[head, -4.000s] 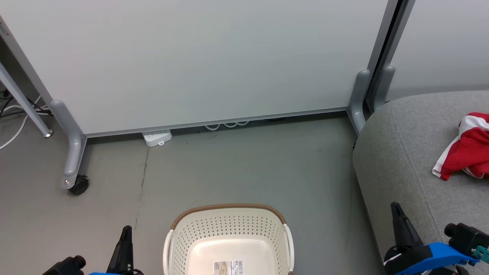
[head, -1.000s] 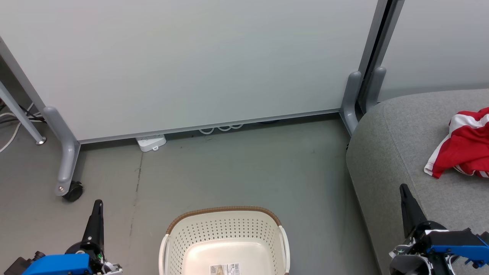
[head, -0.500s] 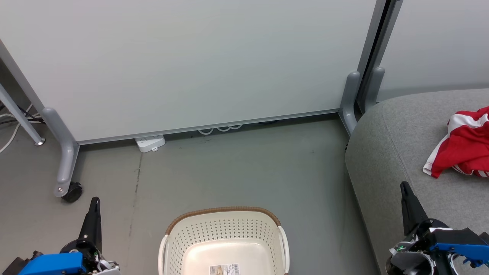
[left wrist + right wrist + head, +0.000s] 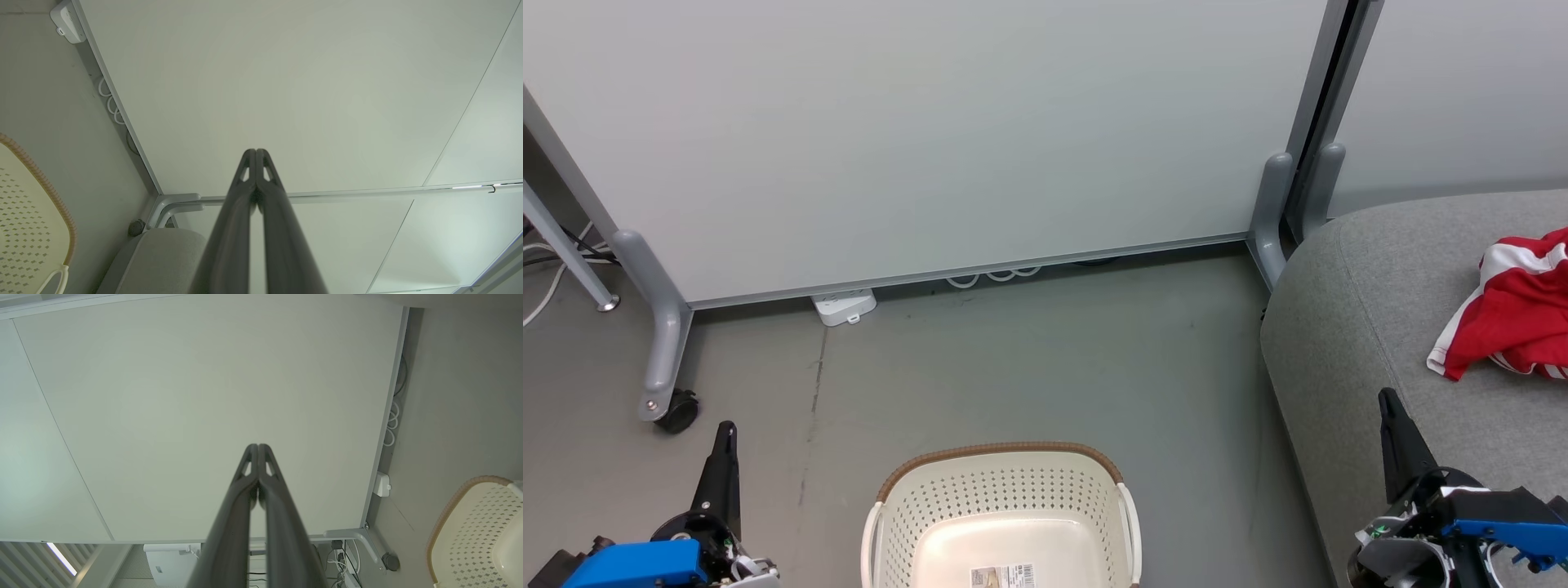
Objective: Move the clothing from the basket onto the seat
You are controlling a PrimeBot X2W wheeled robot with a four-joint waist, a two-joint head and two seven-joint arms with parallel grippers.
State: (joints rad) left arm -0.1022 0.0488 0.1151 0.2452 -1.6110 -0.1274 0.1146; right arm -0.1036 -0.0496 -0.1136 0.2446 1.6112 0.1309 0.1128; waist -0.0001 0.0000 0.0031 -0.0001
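One red-and-white heap of clothing (image 4: 1515, 310) lies on the seat (image 4: 1347, 343), well apart from the basket (image 4: 1001, 450). The basket's visible floor is bare but for a label (image 4: 1005, 576), so the transfer appears complete, though its near end is cut off. Left gripper (image 4: 726, 434) and right gripper (image 4: 1386, 402) flank the basket, low, fingers pressed together, empty, pointing forward.

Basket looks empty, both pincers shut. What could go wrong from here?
1. The basket is cut off at the head view's bottom edge, so a garment could lie unseen in its near part.
2. The clothing on the sofa runs off the right edge; whether both garments are there cannot be told.
3. The right pincer shows against the sofa's front edge; a swing might brush it.
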